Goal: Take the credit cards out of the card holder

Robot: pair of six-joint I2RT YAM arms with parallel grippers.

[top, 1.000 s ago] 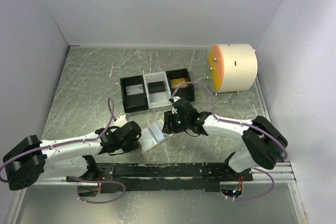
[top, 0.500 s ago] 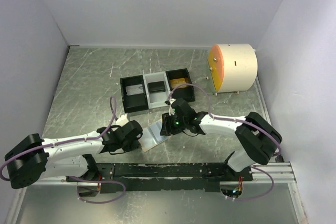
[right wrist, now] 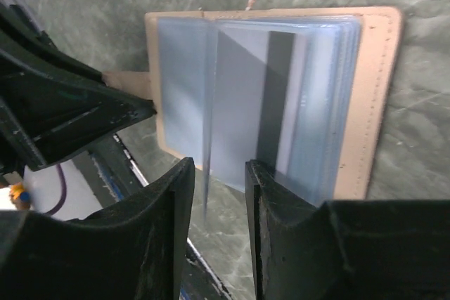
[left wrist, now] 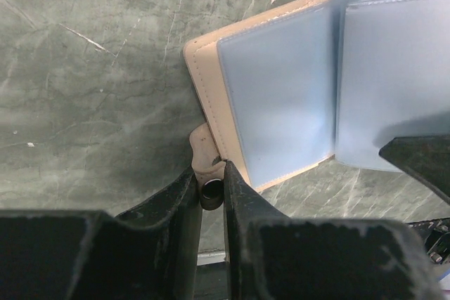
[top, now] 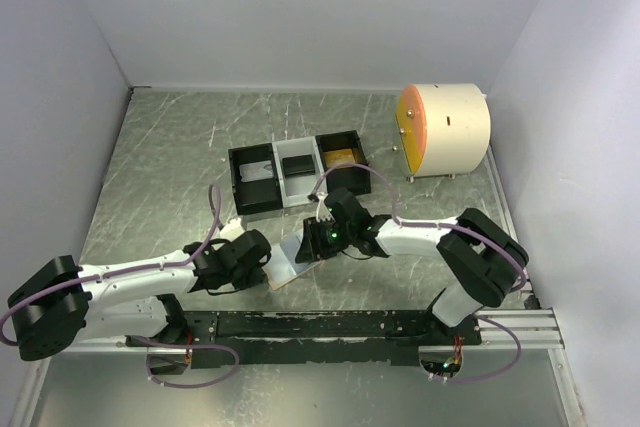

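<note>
The card holder (top: 292, 255) lies open on the table, tan outside (right wrist: 376, 96) with pale blue sleeves (left wrist: 281, 96). My left gripper (left wrist: 211, 171) is shut on its tan snap tab (left wrist: 204, 147) at the wallet's left edge. My right gripper (right wrist: 219, 170) hovers over the near edge. Its jaws are open, and one upright blue sleeve leaf (right wrist: 209, 138) stands between them, touching neither. A silver-grey credit card (right wrist: 242, 89) shows through a sleeve beside a dark strip (right wrist: 279, 96). In the top view my right gripper (top: 318, 239) hides part of the wallet.
A three-compartment black-and-white tray (top: 232, 179) sits behind the wallet, holding a silver-grey card (top: 258, 171), a black card (top: 297, 163) and a gold card (top: 342, 156). A cream drum with an orange face (top: 445, 130) stands at the back right. The arms' base rail (top: 330, 325) runs along the near edge.
My right gripper slid left over the open card holder and its jaws narrowed around a sleeve leaf. The left gripper kept its hold on the tab, barely moving.
</note>
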